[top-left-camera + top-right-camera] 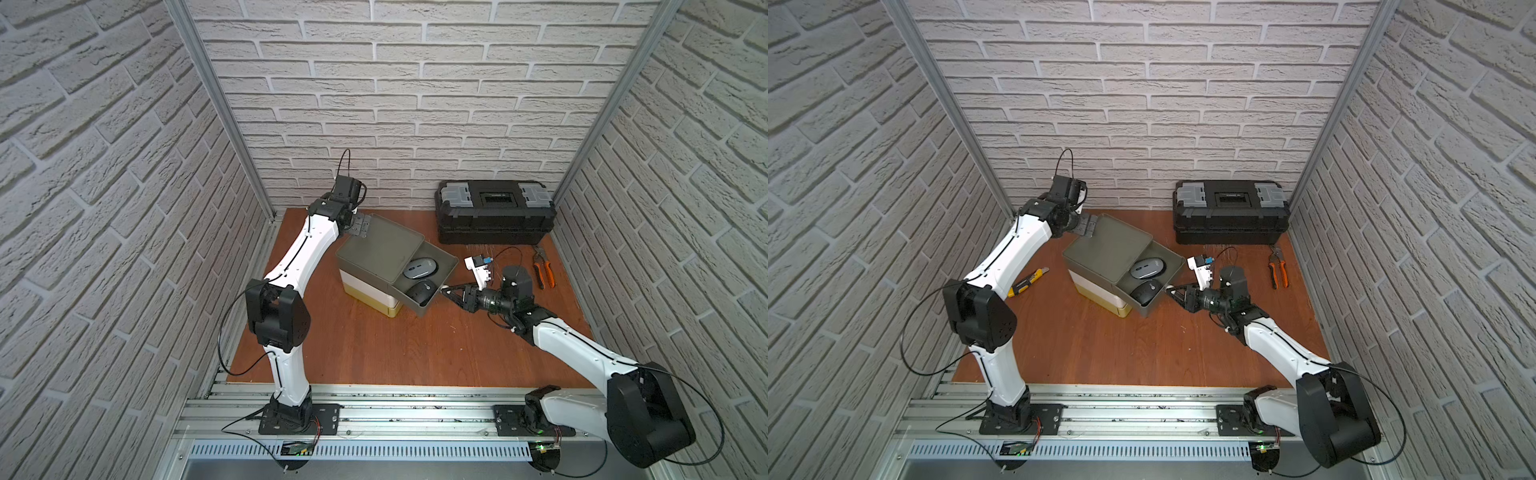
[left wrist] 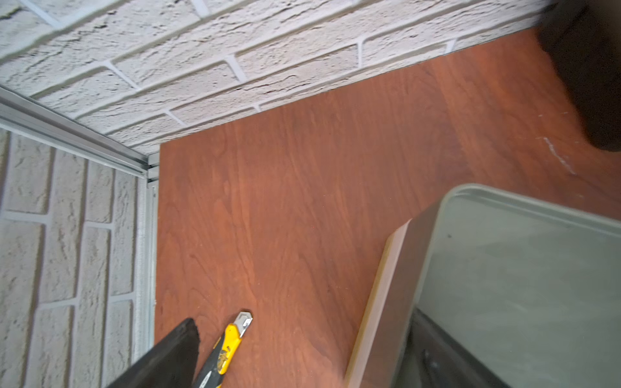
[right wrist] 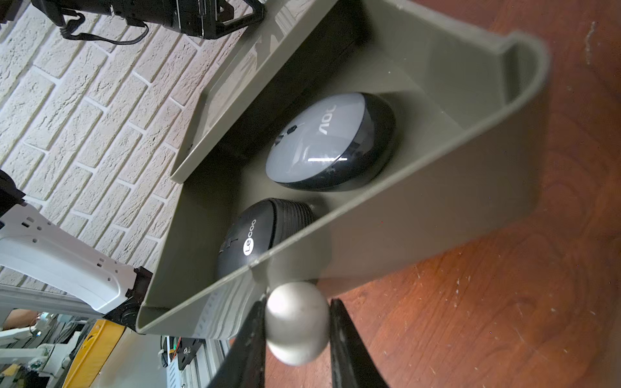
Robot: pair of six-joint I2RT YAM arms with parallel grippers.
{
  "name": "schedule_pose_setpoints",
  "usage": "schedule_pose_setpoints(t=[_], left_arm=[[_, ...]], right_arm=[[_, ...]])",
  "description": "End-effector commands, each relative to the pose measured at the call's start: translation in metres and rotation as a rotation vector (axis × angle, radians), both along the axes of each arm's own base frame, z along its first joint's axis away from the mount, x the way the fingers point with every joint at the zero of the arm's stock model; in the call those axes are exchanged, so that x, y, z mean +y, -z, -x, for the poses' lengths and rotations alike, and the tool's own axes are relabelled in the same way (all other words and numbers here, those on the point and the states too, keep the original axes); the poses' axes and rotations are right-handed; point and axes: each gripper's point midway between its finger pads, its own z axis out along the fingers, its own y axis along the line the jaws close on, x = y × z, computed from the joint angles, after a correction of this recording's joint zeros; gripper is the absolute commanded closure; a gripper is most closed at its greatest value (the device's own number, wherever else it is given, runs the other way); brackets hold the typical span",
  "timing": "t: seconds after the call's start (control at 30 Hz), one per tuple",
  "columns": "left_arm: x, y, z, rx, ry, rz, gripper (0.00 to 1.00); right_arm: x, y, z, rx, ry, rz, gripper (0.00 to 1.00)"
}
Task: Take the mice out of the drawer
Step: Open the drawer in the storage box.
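Just one wood surface (image 1: 374, 345) here; one shut black toolbox (image 1: 494, 216) by the back wall; one drawer unit (image 1: 374, 245) with its top drawer (image 1: 441, 257) pulled out, and we count exactly two things in it: one grey mouse (image 1: 420, 268) and one black mouse (image 1: 422, 291), side by side; one pair of pliers (image 1: 544, 266); one utility knife (image 1: 1027, 282); right claw (image 3: 297, 304) is pinched on the drawer's round knob (image 3: 297, 322); left claw (image 1: 360, 226) sits spread wide at the unit's back corner, gripping nothing.

Grey mouse (image 1: 419, 268) and black mouse (image 1: 422, 291) with white logo, side by side in the pulled-out olive drawer (image 1: 439, 253).
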Motion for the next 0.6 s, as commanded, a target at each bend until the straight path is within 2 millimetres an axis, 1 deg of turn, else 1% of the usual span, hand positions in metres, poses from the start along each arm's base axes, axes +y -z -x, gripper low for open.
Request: schedule_pose_setpoints(t=[0.0, 0.17, 0.27, 0.37, 0.47, 0.57], left_arm=[[0.077, 0.044, 0.008, 0.157, -0.144, -0.244, 0.02], [0.086, 0.044, -0.003, 0.143, -0.154, -0.22, 0.02], [0.091, 0.038, -0.007, 0.117, -0.168, -0.209, 0.02], [0.09, 0.029, -0.008, 0.093, -0.167, -0.198, 0.02], [0.079, 0.014, -0.005, 0.066, -0.14, -0.194, 0.02], [0.052, -0.009, 0.001, 0.019, -0.064, -0.196, 0.02]], right_arm=[[0.005, 0.014, 0.004, 0.065, -0.073, 0.001, 0.95], [0.014, 0.02, -0.007, 0.145, -0.125, -0.035, 0.95], [0.015, 0.021, -0.007, 0.143, -0.126, -0.039, 0.95], [0.015, 0.016, -0.005, 0.126, -0.132, -0.04, 0.95], [0.014, 0.012, -0.004, 0.117, -0.129, -0.034, 0.95], [0.014, 0.011, -0.003, 0.113, -0.134, -0.037, 0.95]])
